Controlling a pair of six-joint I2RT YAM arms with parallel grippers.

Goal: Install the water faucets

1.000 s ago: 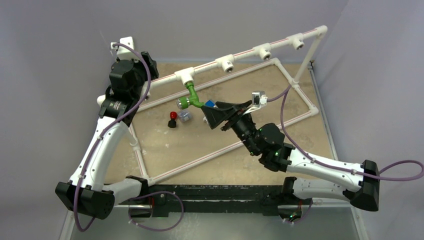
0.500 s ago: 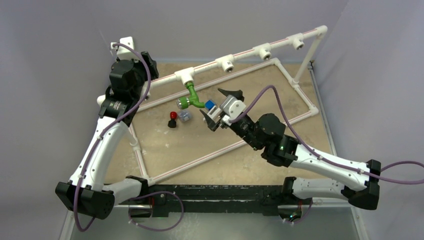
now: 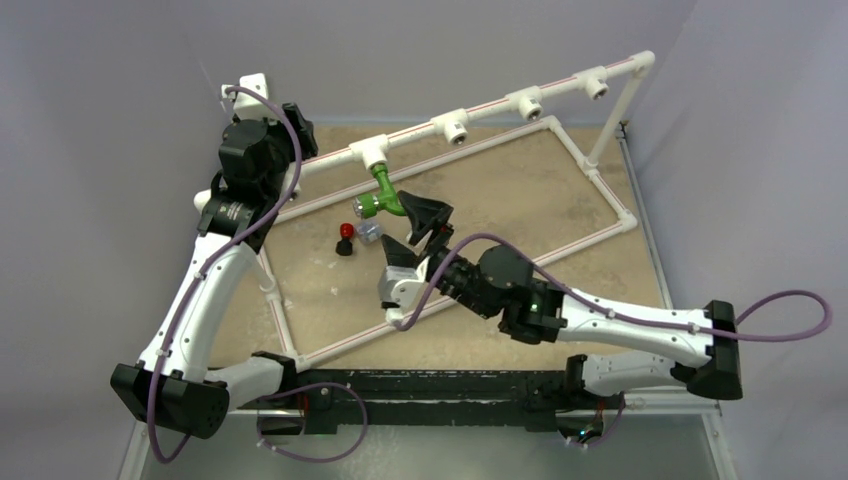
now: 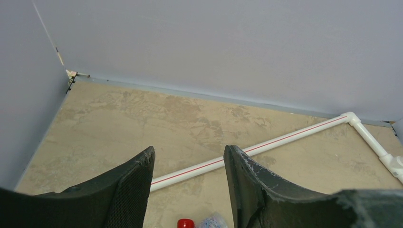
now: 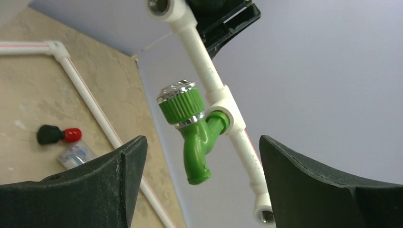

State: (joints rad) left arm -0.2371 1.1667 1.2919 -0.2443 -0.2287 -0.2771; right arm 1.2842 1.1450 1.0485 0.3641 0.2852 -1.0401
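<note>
The green faucet (image 3: 383, 192) hangs screwed into the second tee (image 3: 372, 150) from the left end of the raised pipe rail. In the right wrist view it (image 5: 192, 137) stands just beyond my fingers. My right gripper (image 3: 412, 232) is open and empty, just right of and below its spout, jaws wide apart (image 5: 200, 142). The black faucet with the red knob (image 3: 345, 238) lies on the table, also seen in the right wrist view (image 5: 57, 134). A small clear-and-blue piece (image 3: 370, 233) lies beside it. No white faucet with a blue handle shows. My left gripper (image 3: 292, 128) is open and empty (image 4: 189, 156) at the rail's left end.
The white pipe frame (image 3: 560, 140) lies on the tan table, with its raised rail running to the back right. Four more tees (image 3: 455, 127) (image 3: 527, 103) (image 3: 597, 85) on the rail have open sockets. Grey walls close the back and sides.
My right gripper has rolled over about its wrist and shifted left and nearer, from right of the green faucet to just below it. The left arm and the faucets have not moved.
</note>
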